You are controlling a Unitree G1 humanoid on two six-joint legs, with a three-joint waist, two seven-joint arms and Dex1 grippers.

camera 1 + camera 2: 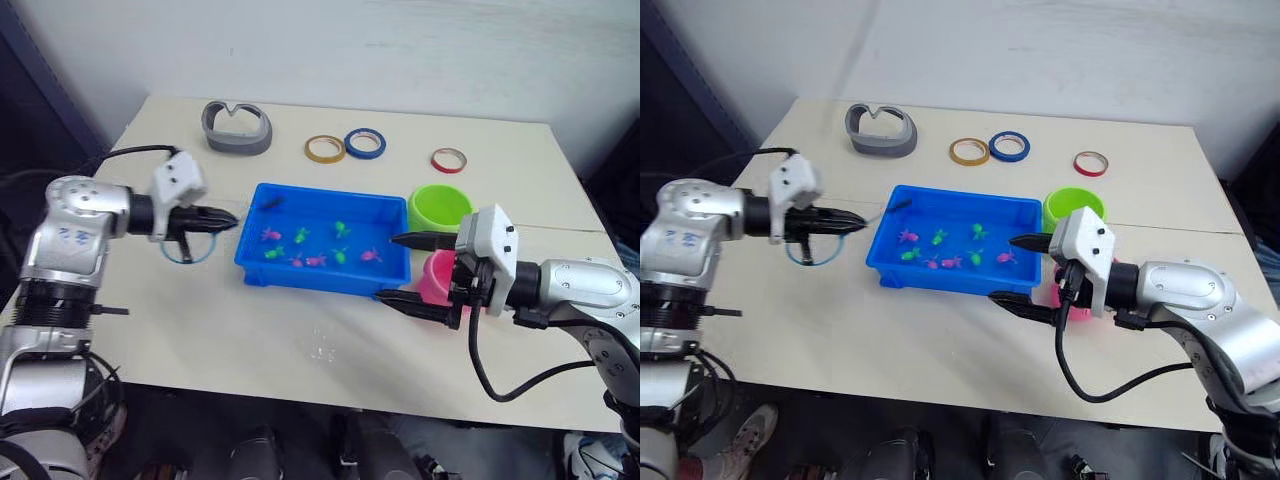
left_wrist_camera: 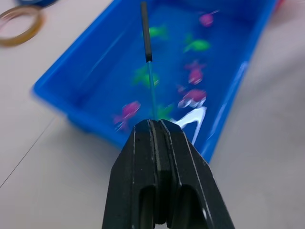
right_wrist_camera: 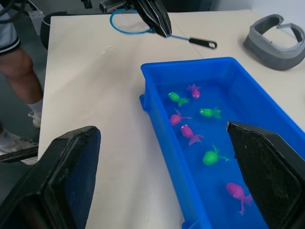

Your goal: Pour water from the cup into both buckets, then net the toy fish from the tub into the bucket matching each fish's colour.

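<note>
A blue tub (image 1: pixel 956 243) sits in the middle of the table (image 1: pixel 890 330). Little pink and green toy fish (image 1: pixel 940 237) lie in it. On the left, the left gripper (image 1: pixel 855 222) is pinched tight on the thin stick of the net (image 1: pixel 812 252). The net's round hoop hangs under the gripper. On the right, the right gripper (image 1: pixel 1018 270) has its fingers wide apart, near the tub's right end. The green bucket (image 1: pixel 1073 207) and the pink bucket (image 1: pixel 1068 300) are behind it. A grey curved thing (image 1: pixel 880 130) and three tape rings (image 1: pixel 1006 146) lie far back.

Left arm: extended from the left, gripper (image 1: pixel 228 221) with fingers pressed together, pointing right. Right arm: extended from the right, gripper (image 1: pixel 402 268) with fingers spread wide apart, pointing left.
</note>
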